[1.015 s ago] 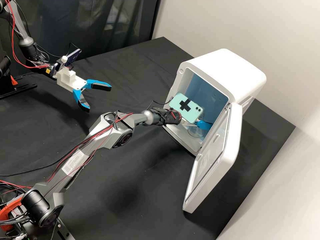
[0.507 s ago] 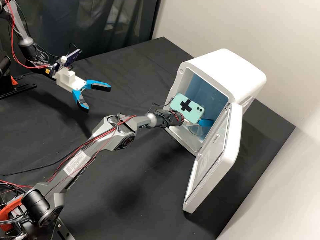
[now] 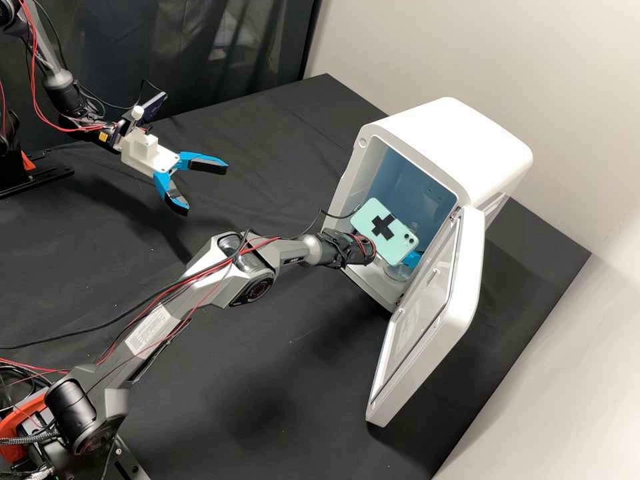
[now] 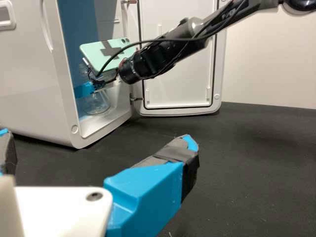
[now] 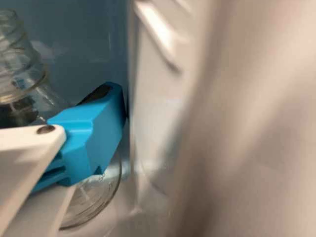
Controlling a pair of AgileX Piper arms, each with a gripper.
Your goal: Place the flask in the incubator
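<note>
1. The right pincer (image 3: 408,261) grips the glass flask (image 5: 19,54) by its neck, low inside the open incubator (image 3: 453,140).
2. The left pincer (image 3: 200,187) hangs open above the counter (image 3: 267,373), well apart.

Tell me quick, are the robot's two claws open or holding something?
Left gripper: open, holding nothing.
Right gripper: closed on the flask inside the incubator.
</note>
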